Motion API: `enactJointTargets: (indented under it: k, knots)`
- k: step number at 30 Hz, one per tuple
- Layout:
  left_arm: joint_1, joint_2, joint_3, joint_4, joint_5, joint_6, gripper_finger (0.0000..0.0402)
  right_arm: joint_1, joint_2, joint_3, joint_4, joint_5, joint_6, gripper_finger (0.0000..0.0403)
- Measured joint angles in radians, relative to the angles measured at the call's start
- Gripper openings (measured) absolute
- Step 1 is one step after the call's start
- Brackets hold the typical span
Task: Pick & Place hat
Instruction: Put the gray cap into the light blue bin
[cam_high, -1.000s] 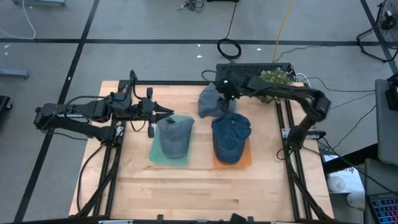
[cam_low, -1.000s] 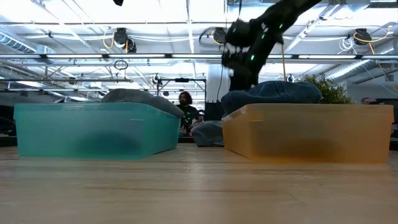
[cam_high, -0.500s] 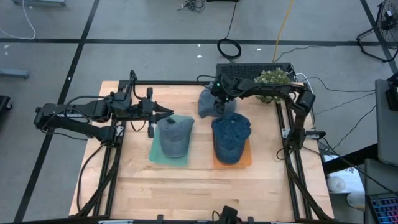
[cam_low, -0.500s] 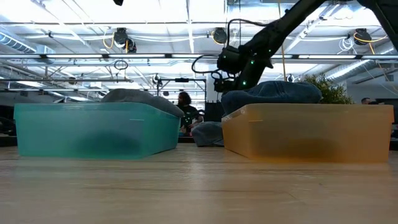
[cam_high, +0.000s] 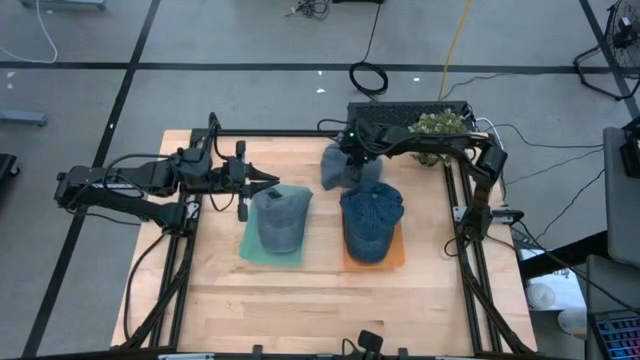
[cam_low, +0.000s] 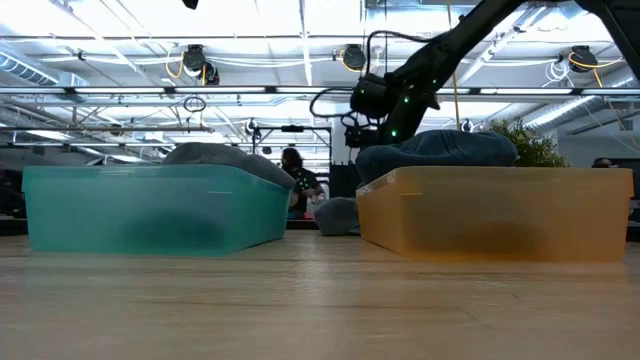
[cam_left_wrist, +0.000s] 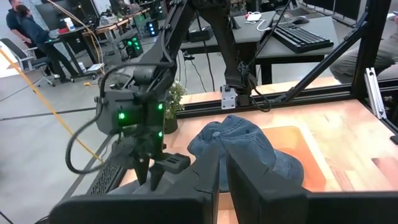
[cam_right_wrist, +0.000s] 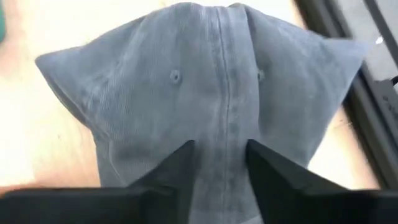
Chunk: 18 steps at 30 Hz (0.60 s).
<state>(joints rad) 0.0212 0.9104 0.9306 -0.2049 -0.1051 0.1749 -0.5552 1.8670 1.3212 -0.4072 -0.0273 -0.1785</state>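
Now right claw (cam_right_wrist: 217, 163) pinching grey hat (cam_right_wrist: 205, 87).

No text, label, brand, number or sign can be read in any of the views.
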Motion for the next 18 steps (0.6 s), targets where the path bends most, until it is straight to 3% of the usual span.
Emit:
enactJointTargets:
  k: [7,18]
  knots:
    - [0.000,0.000,0.000,0.000,0.000,0.000,0.0037,0.000,-0.043,0.000,0.010,0.000,-0.028,0.0010]
    - [0.000,0.000,0.000,0.000,0.000,0.000,0.0037,0.009,-0.133,-0.001,0.000,0.002,-0.018,0.0002]
